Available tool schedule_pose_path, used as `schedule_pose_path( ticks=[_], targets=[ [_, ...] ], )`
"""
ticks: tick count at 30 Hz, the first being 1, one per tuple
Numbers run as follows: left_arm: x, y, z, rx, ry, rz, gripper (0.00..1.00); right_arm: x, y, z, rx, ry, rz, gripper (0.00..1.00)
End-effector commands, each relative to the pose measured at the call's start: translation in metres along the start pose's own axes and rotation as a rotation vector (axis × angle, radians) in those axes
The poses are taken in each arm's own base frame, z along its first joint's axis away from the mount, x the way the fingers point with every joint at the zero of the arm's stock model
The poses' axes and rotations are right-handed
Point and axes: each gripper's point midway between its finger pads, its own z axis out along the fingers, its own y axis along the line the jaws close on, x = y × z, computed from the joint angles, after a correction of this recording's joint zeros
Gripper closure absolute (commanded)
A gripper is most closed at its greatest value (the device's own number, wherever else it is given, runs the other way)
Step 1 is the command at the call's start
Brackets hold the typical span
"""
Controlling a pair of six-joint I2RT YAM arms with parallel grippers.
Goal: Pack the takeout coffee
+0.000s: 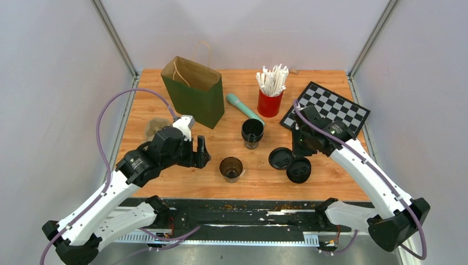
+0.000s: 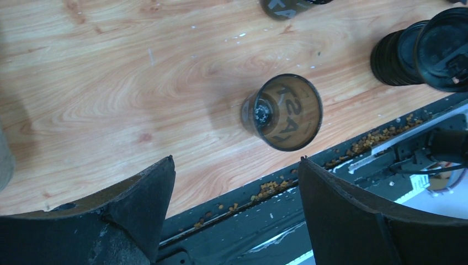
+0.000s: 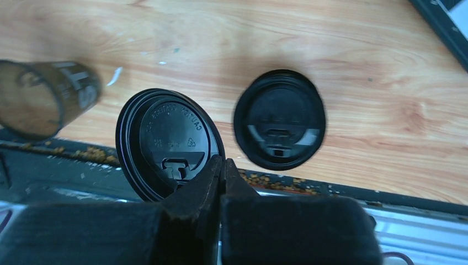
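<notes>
A clear brown cup [image 1: 231, 168] stands open-topped near the table's front edge, also seen in the left wrist view as the cup [image 2: 287, 113]. My left gripper [image 1: 200, 154] hovers just left of it, open and empty [image 2: 235, 160]. A darker cup [image 1: 252, 132] stands behind it. My right gripper [image 3: 223, 163] is shut on the rim of a black lid [image 3: 165, 141], lifted off the wood. A second lid [image 3: 280, 127] lies flat beside it. From above the right gripper [image 1: 295, 156] sits over the left lid [image 1: 281, 158] and the right lid [image 1: 298, 169]. A green paper bag [image 1: 193, 91] stands open at the back left.
A red holder of white straws [image 1: 270, 94] and a teal tool [image 1: 243, 106] stand behind the cups. A checkerboard [image 1: 325, 105] lies at the back right. A tan cup carrier [image 1: 156, 128] sits behind my left arm. Crumbs line the black rail [image 1: 243, 212] in front.
</notes>
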Motion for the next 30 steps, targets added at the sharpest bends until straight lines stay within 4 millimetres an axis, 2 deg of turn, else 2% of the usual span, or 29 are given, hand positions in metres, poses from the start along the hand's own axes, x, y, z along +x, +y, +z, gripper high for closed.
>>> schedule_pose_path(
  ticks=[1,4,7,11,15,21,26,30],
  targets=[
    [-0.029,-0.031,0.001,0.123,-0.076,-0.023,0.12,-0.014,0.048,-0.026,-0.170,-0.079,0.020,1.00],
    [-0.034,-0.054,0.004,0.229,-0.069,-0.024,0.18,-0.014,0.076,-0.034,-0.235,-0.094,-0.003,1.00],
    [-0.036,-0.071,0.006,0.308,-0.048,-0.032,0.20,-0.015,0.102,-0.041,-0.260,-0.110,-0.044,1.00],
    [-0.037,-0.078,0.014,0.325,-0.024,-0.035,0.19,-0.022,0.133,-0.045,-0.293,-0.134,-0.076,1.00],
    [-0.029,-0.085,0.025,0.365,0.008,-0.053,0.19,-0.026,0.159,-0.050,-0.313,-0.147,-0.116,1.00],
    [-0.020,-0.083,0.040,0.358,0.035,-0.078,0.20,-0.026,0.180,-0.052,-0.316,-0.162,-0.160,1.00],
    [-0.014,-0.076,0.047,0.317,0.051,-0.080,0.26,-0.025,0.190,-0.054,-0.339,-0.167,-0.175,1.00],
    [-0.014,-0.072,0.048,0.300,0.049,-0.081,0.44,-0.024,0.193,-0.054,-0.350,-0.173,-0.180,1.00]
  ],
)
